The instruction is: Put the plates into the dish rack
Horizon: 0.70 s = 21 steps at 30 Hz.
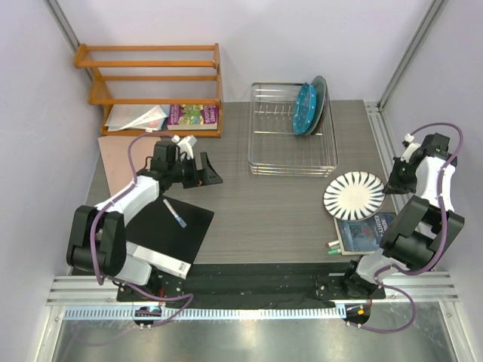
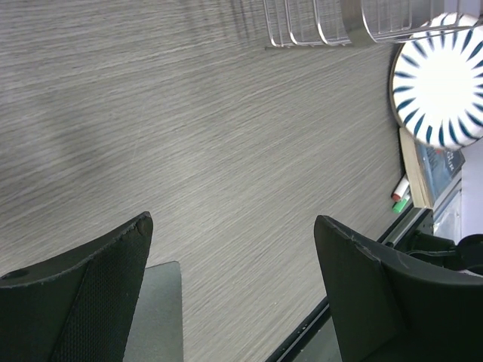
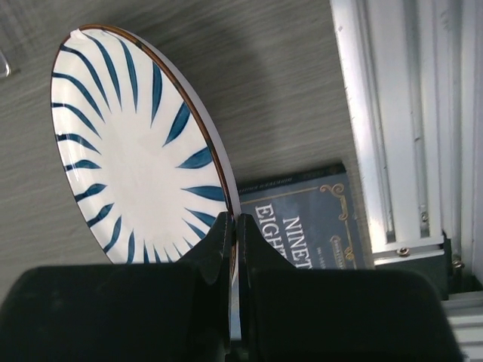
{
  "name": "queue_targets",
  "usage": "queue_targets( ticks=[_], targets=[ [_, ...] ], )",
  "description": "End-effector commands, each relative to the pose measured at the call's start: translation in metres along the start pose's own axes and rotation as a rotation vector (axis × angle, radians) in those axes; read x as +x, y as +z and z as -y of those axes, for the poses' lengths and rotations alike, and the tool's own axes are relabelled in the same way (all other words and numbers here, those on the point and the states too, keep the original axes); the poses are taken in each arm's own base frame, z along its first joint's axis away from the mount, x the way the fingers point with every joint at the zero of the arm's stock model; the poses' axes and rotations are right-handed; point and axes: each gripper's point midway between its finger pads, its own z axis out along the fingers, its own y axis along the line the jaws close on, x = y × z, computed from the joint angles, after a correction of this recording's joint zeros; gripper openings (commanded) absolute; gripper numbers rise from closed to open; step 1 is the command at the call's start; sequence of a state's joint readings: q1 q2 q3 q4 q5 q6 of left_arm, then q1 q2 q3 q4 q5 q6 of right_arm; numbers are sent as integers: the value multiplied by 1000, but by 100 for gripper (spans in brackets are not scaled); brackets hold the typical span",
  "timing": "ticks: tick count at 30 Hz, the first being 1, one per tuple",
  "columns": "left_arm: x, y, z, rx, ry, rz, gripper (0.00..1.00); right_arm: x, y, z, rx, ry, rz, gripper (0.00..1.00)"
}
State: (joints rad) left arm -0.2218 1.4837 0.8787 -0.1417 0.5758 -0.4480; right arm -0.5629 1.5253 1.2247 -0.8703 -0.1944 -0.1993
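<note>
Your right hand (image 3: 234, 226) is closed on the rim of the white plate with dark radial stripes (image 3: 136, 151), with one finger on each face of the edge. From the wrist camera, the plate runs up and to the left, away from the fingers, and its striped face is turned towards the lens. From above, the same plate (image 1: 355, 194) sits near the right edge of the desk (image 1: 256, 211). The right hand (image 1: 394, 185) meets it at its right side. The plate's near edge overlaps the top of a dark blue book (image 1: 366, 230). You cannot tell from these views whether the plate is resting on the desk or lifted off it.

The dish rack (image 1: 264, 170) stands at the back of the desk, beyond the striped plate and to its left, and apart from it. A bright blue dotted plate (image 1: 304, 109) stands on edge at the rack's back right corner, with a darker plate (image 1: 321, 92) just behind it.

Your left hand (image 1: 200, 167) hangs over the left part of the desk, well apart from the rack and from every plate. Its fingers (image 2: 90, 286) are spread wide and hold nothing. Its wrist camera shows bare desk and the corner of a dark mat between them, with the striped plate far off at the upper right.
</note>
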Motion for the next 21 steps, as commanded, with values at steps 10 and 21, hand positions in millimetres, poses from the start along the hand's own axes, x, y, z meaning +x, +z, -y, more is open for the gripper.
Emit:
queue_targets(
  ticks=[10,21],
  targets=[
    [13,-14,14,66,-119,85,87,24,-26,-71,-212,-133,-127,1],
    [35,-5,12,68,-242,116,89,55,-8,-154,-318,-303,-198,1]
  ],
)
